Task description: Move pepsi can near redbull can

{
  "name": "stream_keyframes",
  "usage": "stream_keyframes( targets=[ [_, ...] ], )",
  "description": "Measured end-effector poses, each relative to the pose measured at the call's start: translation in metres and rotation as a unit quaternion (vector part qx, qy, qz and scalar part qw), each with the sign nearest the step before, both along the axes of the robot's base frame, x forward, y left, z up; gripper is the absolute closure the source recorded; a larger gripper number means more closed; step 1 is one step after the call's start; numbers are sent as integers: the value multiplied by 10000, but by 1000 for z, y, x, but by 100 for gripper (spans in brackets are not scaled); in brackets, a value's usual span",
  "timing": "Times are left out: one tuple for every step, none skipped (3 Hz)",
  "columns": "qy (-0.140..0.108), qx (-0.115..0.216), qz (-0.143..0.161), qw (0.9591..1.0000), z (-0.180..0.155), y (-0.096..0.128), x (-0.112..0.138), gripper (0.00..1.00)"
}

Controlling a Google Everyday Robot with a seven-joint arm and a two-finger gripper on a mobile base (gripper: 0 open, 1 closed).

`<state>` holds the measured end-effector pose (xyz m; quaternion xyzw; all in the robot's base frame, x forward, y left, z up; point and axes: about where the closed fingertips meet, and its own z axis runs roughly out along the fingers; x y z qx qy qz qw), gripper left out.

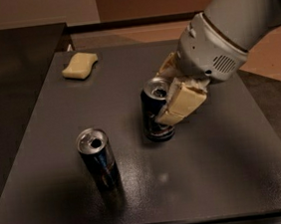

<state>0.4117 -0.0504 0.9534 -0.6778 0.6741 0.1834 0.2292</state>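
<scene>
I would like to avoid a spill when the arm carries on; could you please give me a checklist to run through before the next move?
1. Hold: the gripper clasps the pepsi can near its top: ok.
2. The pepsi can is upright: ok, only slightly tilted.
3. The pepsi can is lifted off the table: cannot tell.
4. The redbull can is standing upright: ok.
5. The way between the cans is free: ok; the sponge lies far off at the back left.
6. The cans are near each other: not ok, a gap remains.
</scene>
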Motion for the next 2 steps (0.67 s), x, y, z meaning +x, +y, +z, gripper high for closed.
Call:
stream_keyframes(
  targets=[
    [-9, -75, 9, 10000, -4, 4, -7, 100],
    [64, -70, 69, 9999, -15, 9, -17, 100]
  ],
)
